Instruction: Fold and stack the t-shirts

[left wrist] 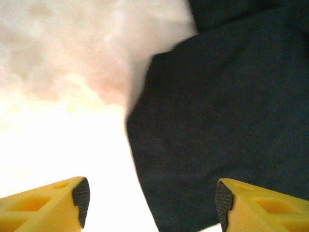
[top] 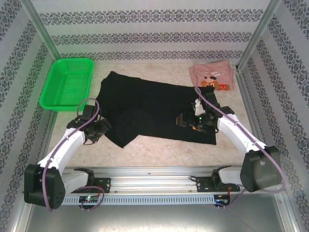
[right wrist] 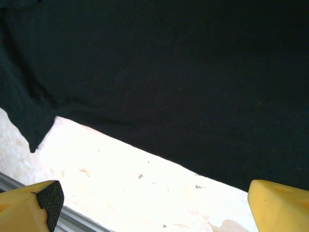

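Near, 8 o'clock of shirt: left gripper, jaws apart, nothing clamped; cloth edge below, half bare table.
Near, 4 o'clock hem: right gripper, jaws wide apart, empty.
Centre: black t-shirt spread on table, rumpled at 7 o'clock corner.
Far, 1 o'clock: pink t-shirt, flat, folded.
Far, 10 o'clock: green basket.
Risk: left pinch lands mostly off edge, so cloth slips; rumpled corner caught doubled; uneven lift skews fold.
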`<act>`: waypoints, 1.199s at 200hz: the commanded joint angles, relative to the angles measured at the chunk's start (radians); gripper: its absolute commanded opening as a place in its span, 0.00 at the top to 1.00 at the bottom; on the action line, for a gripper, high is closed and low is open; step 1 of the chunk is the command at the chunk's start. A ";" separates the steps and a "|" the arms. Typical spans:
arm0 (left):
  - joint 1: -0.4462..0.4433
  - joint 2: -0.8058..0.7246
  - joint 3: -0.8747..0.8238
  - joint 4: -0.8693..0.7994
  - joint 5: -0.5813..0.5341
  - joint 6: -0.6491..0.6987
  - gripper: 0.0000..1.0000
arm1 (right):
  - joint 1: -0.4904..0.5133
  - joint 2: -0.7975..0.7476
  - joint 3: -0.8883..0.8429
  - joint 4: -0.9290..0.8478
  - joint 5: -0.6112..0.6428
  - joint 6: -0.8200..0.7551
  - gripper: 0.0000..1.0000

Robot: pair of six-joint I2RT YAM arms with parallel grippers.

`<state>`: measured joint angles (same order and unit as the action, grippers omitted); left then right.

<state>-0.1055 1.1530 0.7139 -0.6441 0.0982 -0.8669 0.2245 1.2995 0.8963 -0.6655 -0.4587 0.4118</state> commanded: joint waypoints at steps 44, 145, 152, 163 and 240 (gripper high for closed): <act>0.067 0.232 0.001 0.248 0.027 0.033 0.54 | -0.011 -0.061 -0.026 -0.023 -0.015 -0.023 0.02; 0.061 0.376 0.149 0.207 0.088 0.189 0.78 | -0.022 -0.068 -0.025 -0.028 -0.013 -0.028 0.02; 0.061 0.359 0.156 0.168 0.082 0.213 0.80 | -0.024 -0.073 -0.029 -0.027 -0.011 -0.027 0.02; 0.061 0.341 0.177 0.089 0.071 0.253 0.81 | -0.028 -0.078 -0.037 -0.023 -0.011 -0.028 0.02; -0.043 0.369 0.360 -0.262 -0.008 0.397 0.81 | -0.041 -0.048 -0.045 0.000 -0.026 -0.033 0.02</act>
<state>-0.0769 1.4719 0.9974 -0.7586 0.1360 -0.5404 0.1917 1.2385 0.8536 -0.6693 -0.4648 0.4099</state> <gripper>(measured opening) 0.183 0.981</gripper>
